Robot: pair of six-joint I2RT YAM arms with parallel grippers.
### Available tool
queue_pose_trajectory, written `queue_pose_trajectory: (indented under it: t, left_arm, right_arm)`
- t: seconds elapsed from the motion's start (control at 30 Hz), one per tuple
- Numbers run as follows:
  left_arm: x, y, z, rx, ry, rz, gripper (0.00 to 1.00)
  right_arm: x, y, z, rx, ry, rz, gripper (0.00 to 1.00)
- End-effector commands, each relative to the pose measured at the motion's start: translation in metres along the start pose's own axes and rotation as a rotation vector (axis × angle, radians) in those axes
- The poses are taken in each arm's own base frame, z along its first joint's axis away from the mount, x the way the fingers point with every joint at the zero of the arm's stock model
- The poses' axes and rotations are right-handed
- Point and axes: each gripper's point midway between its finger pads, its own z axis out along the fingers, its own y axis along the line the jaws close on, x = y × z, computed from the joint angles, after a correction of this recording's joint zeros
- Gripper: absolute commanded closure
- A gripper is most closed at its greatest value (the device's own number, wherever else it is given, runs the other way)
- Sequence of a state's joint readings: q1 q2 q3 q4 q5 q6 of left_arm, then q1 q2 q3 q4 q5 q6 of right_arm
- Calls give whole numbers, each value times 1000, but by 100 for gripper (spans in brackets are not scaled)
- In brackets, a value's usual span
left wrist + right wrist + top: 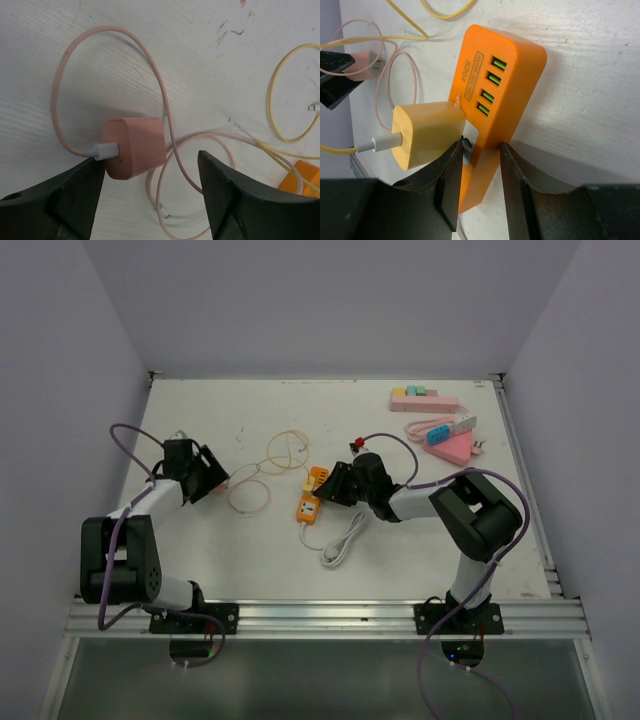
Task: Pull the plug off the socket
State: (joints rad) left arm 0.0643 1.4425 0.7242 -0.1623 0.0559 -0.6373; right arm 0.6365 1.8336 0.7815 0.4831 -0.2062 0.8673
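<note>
right hand (480, 159) is clamping the middle of the orange socket (505, 80), one finger pressing each side. the yellow plug (427, 132) is sitting in the socket's broad face, just beside the left-side finger and fully seated. a white connector (375, 144) is going into the plug's far end. four green usb ports are facing up on the socket's broad face. cannot tell if the socket is lying flat or tipped on an edge.

in the top view the right hand (335, 483) is reaching in from the right onto the socket (311, 498), which is sitting near the middle of the counter (250, 410). a white cord (340, 545) is trailing from the socket toward the near edge.

left hand (152, 167) is hanging with jaws spread wide and gripping nothing, straddling a pink charger (135, 147) that is lying on the counter. the charger is sitting closer to the left-side finger, contact unclear. a pink cable (60, 85) is looping out from the charger and back around it. a yellow cable (272, 95) is curling off to the right of it.

in the top view the left hand (215, 478) is sitting well left of the socket. pink blocks (425, 397) are lying at the far right corner, well apart from both hands.
</note>
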Motion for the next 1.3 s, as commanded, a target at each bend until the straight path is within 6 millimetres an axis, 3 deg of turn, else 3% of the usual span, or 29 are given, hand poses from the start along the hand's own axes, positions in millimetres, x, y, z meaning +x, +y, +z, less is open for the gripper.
queue_pose_trajectory:
  t: [0.0,0.07,0.13,0.3,0.37,0.43,0.57,0.67,0.73,0.8,0.83,0.9,0.93,1.03,1.17,1.27]
  left_arm:
    - [-21,-7,-17,25,-98,-10,20]
    - [-26,-1,-28,-16,-126,-5,7]
    - [-37,-1,-43,-33,-169,13,0]
    - [-42,0,-74,-44,-197,72,0]
    - [-39,-10,-88,5,-207,100,0]
    - [-36,-22,-101,47,-226,145,1]
    - [7,-80,-120,223,-183,292,0]
    - [34,-110,-131,333,-172,350,0]
    - [53,-128,-134,370,-158,405,0]
    - [58,-140,-134,371,-167,438,0]
    - [74,-149,-131,376,-144,483,0]
    - [76,-163,-130,362,-171,518,0]
    - [90,-172,-126,366,-155,556,0]
    - [104,-191,-116,365,-146,607,1]
    - [107,-212,-104,351,-154,642,1]
    - [111,-218,-88,312,-158,660,3]
  right_arm:
    - [54,-59,-7,184,163,-35,62]
    - [54,-58,-7,181,164,-36,62]
    - [52,-56,-8,175,159,-38,62]
    - [50,-50,-11,158,149,-44,62]
    - [48,-48,-12,154,145,-40,62]
    - [47,-45,-14,143,141,-39,62]
    - [47,-42,-15,133,136,-30,62]
    - [47,-43,-17,135,130,-31,62]
    - [46,-43,-17,133,123,-28,62]
    - [47,-42,-17,128,129,-24,62]
    - [48,-42,-17,124,131,-20,62]
    - [50,-41,-16,115,141,-11,63]
    - [51,-41,-16,111,140,-2,63]
    - [53,-41,-17,109,146,-1,63]
    - [58,-43,-18,106,155,10,64]
    - [63,-45,-17,93,168,34,64]
